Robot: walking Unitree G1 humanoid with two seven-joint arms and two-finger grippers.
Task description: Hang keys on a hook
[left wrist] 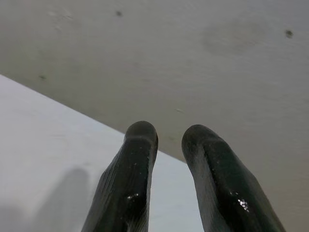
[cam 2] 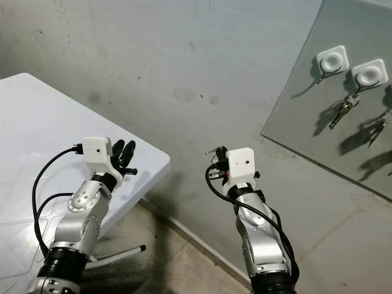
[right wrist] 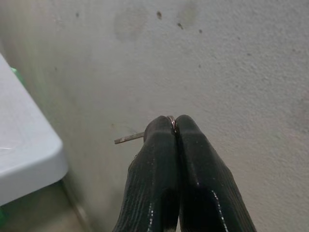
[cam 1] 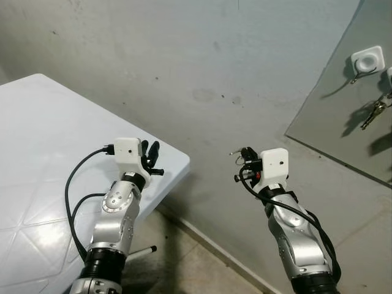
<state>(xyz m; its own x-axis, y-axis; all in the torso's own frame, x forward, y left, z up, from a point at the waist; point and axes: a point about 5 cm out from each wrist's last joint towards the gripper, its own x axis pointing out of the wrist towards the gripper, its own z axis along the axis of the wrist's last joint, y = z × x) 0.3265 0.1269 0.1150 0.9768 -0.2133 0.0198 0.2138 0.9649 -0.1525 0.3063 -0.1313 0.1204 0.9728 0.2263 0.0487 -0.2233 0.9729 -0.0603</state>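
My right gripper (cam 1: 241,155) is raised in front of the grey wall, shut on a small key ring (right wrist: 171,122). A thin key blade (right wrist: 128,139) sticks out sideways from the fingertips. Up to the right, a glossy grey panel (cam 2: 318,141) carries two white square hooks (cam 2: 332,60) (cam 2: 369,72). A bunch of keys (cam 2: 344,110) hangs below the second one. The held keys are well below and left of the hooks. My left gripper (cam 1: 150,154) hovers over the white table's corner, open with nothing between its fingers (left wrist: 140,145).
The white table (cam 1: 55,141) fills the left side, its corner near the wall and a leg (cam 1: 138,252) showing below. The bare grey wall (cam 1: 214,73) is straight ahead. Tan floor (cam 1: 202,269) lies between the arms.
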